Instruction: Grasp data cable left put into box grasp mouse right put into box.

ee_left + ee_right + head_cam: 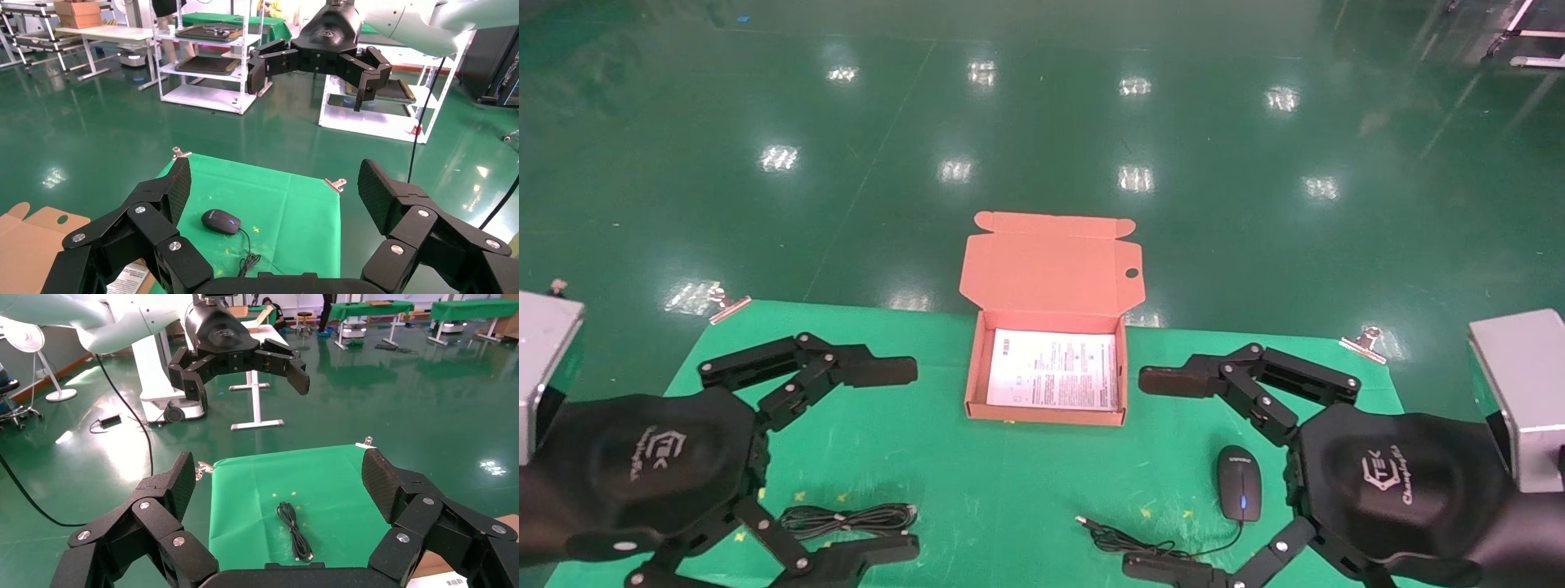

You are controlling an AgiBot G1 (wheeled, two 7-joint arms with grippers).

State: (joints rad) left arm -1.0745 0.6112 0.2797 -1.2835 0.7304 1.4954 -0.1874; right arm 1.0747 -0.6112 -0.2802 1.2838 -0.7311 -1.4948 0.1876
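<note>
The salmon-orange box (1046, 415) stands open at the middle back of the table, its lid (1050, 273) raised and a white printed sheet inside. The data cable (846, 517) lies bundled at the front left, just inside my left gripper (907, 459), which is open and empty above the cloth. The black mouse (1239, 482) lies at the front right beside my right gripper (1144, 472), also open and empty. The left wrist view shows the mouse (221, 221) between its own open fingers (177, 190). The right wrist view shows the cable (292, 530).
A green cloth (977, 490) covers the table, held by metal clips at the back corners (730, 306) (1365, 341). The mouse's thin cord (1124, 539) trails to the front middle. Shiny green floor lies beyond the table's far edge.
</note>
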